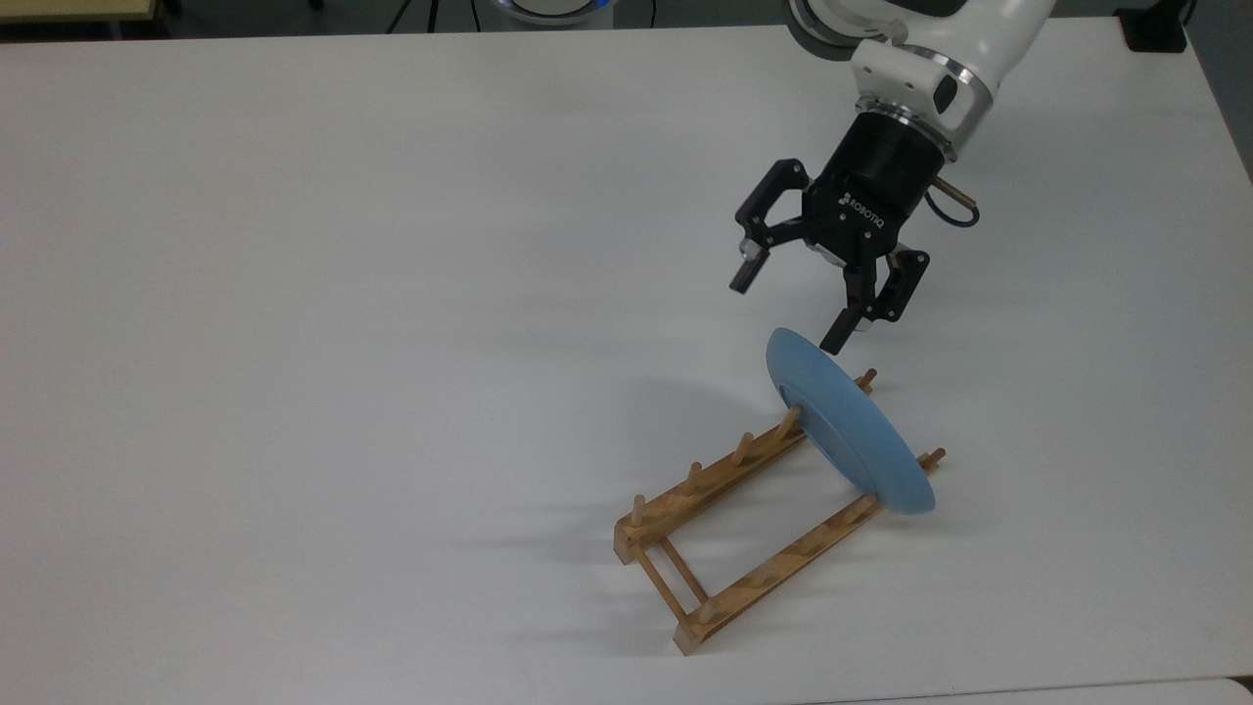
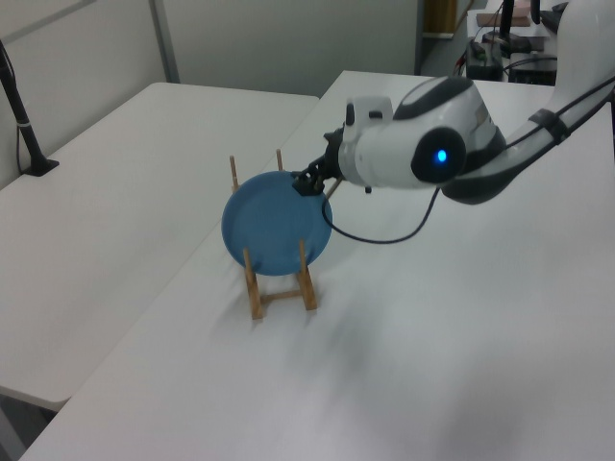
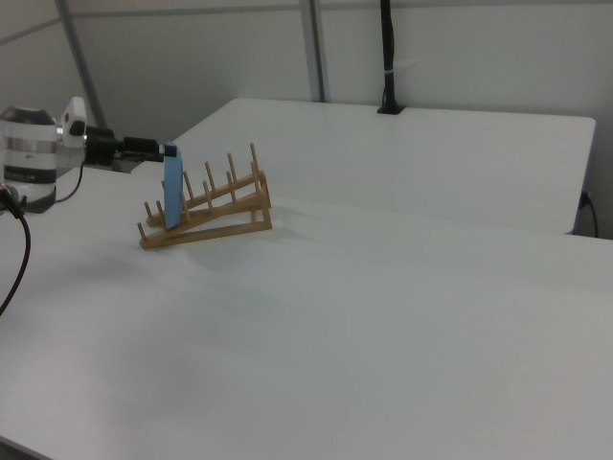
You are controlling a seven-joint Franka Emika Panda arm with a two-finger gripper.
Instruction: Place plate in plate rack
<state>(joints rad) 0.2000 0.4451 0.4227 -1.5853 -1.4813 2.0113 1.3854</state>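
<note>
Plate stands on edge in the rack, right of centre in the top view; hand spread wide just above its rim. Best now: lift straight off, no nudging.

A white table spreads under the claw and well beyond it on every side. In the left view a second white table lies beside it, on the left view's left of the claw, carrying a black post on a flat base, well apart from the claw.
</note>
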